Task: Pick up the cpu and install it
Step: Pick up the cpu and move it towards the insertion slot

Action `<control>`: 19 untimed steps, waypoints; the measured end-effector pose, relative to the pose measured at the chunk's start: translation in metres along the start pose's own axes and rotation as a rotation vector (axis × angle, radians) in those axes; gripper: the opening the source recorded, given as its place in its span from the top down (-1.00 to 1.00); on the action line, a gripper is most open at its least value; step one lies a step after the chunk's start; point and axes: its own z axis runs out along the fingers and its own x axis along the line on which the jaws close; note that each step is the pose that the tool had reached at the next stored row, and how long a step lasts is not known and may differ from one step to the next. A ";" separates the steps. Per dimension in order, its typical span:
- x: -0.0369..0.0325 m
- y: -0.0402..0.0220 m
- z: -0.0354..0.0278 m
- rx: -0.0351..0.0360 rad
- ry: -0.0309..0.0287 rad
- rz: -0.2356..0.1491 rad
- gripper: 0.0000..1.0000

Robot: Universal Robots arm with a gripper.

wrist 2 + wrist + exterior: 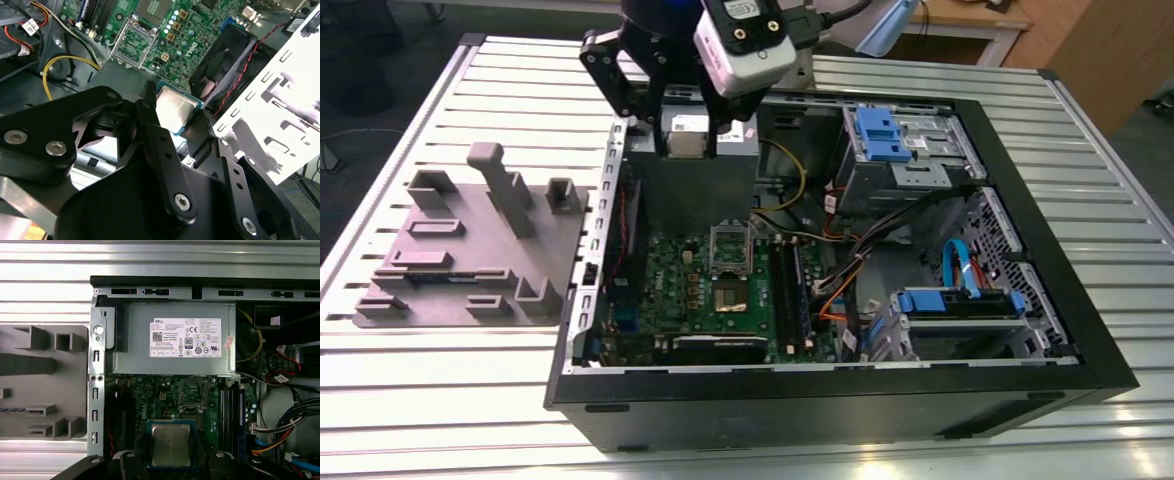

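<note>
With the grey parts tray point(467, 250) at about eight o'clock in the exterior view, hanging over the open computer case point(854, 410) and clenching the cpu point(171, 445) by its edges between the jaws. Judging pickup done and seating not yet, with the bare-looking socket point(731, 295) waiting at about six o'clock.

Slatted metal desk point(440, 400) carries open PC case point(854, 410) and grey fixture plate point(554, 252), probably plastic.
</note>
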 end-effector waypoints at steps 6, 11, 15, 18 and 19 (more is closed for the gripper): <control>-0.0147 0.0001 0.0001 0.0000 0.0004 0.001 0.05; -0.0231 -0.0042 0.0009 -0.0006 0.0007 0.001 0.05; -0.0309 -0.0061 0.0019 -0.0004 0.0010 0.001 0.05; -0.0413 -0.0061 0.0030 -0.0005 0.0017 0.001 0.05; -0.0450 -0.0061 0.0034 -0.0004 0.0021 0.001 0.05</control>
